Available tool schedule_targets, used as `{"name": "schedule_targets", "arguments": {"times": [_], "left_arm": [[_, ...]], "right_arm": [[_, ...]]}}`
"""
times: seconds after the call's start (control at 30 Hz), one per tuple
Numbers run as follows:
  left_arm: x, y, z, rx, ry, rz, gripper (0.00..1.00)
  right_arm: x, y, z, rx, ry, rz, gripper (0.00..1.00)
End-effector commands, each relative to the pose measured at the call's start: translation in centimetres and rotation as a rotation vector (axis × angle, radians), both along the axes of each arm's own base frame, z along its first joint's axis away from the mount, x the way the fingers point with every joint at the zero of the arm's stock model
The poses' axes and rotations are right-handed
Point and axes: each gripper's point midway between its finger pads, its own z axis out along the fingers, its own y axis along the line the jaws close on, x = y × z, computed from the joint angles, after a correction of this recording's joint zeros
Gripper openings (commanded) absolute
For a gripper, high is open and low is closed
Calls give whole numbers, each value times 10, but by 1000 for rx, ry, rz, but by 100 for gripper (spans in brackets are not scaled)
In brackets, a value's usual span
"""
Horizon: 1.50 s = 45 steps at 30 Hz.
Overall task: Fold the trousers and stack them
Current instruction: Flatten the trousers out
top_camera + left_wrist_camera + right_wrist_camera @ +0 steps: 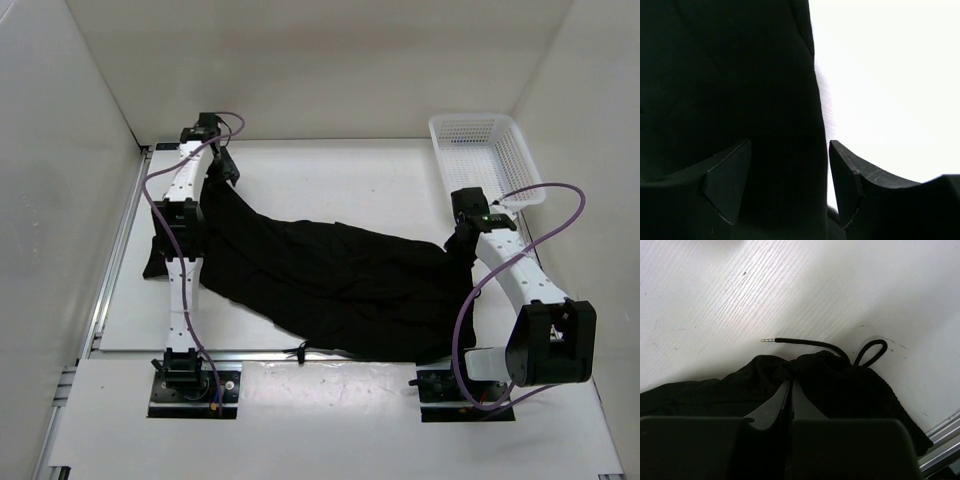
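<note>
Black cloth bunches at my right end effector point(790, 386), its jaws closed tight on a fold of the trousers point(330, 280) beside the cord point(810, 343), I judge to anchor that end. My left end effector point(790, 150) stands wide, the cloth's edge between its jaws, ungripped. The trousers lie spread across the tabletop point(330, 175) between both arms, unfolded. The basket point(486, 150) sits far right.

Both arms were stretched forward.
The left gripper point(789, 182) had its jaws spread apart; the right gripper point(791, 390) had its fingers pressed together.
</note>
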Motion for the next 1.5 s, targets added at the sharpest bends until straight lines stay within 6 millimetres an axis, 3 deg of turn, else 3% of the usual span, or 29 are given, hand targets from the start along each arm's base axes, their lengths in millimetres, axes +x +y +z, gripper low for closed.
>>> {"name": "schedule_targets", "arguments": {"times": [0.0, 0.07, 0.13, 0.2, 0.27, 0.3, 0.33, 0.47, 0.5, 0.57, 0.6, 0.8, 0.97, 1.1, 1.17, 1.27, 1.3, 1.33, 1.37, 1.4, 1.47], "left_arm": [[-9, 10, -6, 100, 42, 9, 75], [-15, 11, -22, 106, 86, -4, 75], [-17, 8, -31, 95, 107, -23, 66], [-18, 6, -36, 84, 118, -37, 64], [-16, 5, -24, 83, 98, -65, 35], [-15, 5, -19, 86, 90, -73, 10], [-14, 5, -12, 86, 76, -73, 10], [-11, 13, 47, 128, -38, -49, 10], [-11, 16, 89, 140, -124, -37, 10], [-13, 27, 120, 169, -197, -6, 10], [-19, 27, 154, 168, -267, 0, 10], [-41, 68, 228, 152, -412, 72, 10], [-46, 71, 234, 102, -428, 61, 10], [-28, 61, 225, 63, -438, 38, 10], [-19, 58, 210, 42, -418, 36, 10], [-10, 50, 199, -37, -412, 33, 10], [-8, 49, 193, -72, -402, 32, 12], [-9, 49, 189, -73, -392, 32, 20], [-8, 52, 184, -85, -384, 35, 36], [-6, 51, 185, -85, -392, 17, 73], [-7, 51, 185, -80, -391, 9, 100]], "right_arm": [[12, -1, 14, -8, -34, 16, 0], [12, -1, 14, -8, -34, 16, 0], [12, -1, 14, -8, -34, 16, 0], [14, -1, 17, -7, -43, 16, 0], [14, -1, 17, -7, -43, 16, 0], [17, 0, 20, -6, -52, 16, 0], [17, 0, 20, -6, -52, 16, 0], [19, -4, 32, -21, -81, 7, 0], [16, -6, 36, -30, -87, -8, 0], [14, -12, 49, -53, -124, -23, 0], [13, -14, 53, -61, -138, -28, 0], [1, -33, 80, -96, -208, -87, 0], [-2, -40, 85, -93, -225, -107, 0], [13, -41, 88, -102, -235, -113, 0], [17, -43, 88, -110, -228, -118, 0], [22, -58, 92, -123, -235, -169, 0], [21, -61, 92, -124, -234, -178, 0], [20, -64, 92, -131, -228, -176, 0], [20, -67, 92, -133, -227, -185, 0], [17, -72, 95, -138, -236, -195, 0], [11, -75, 91, -146, -223, -197, 0]]}}
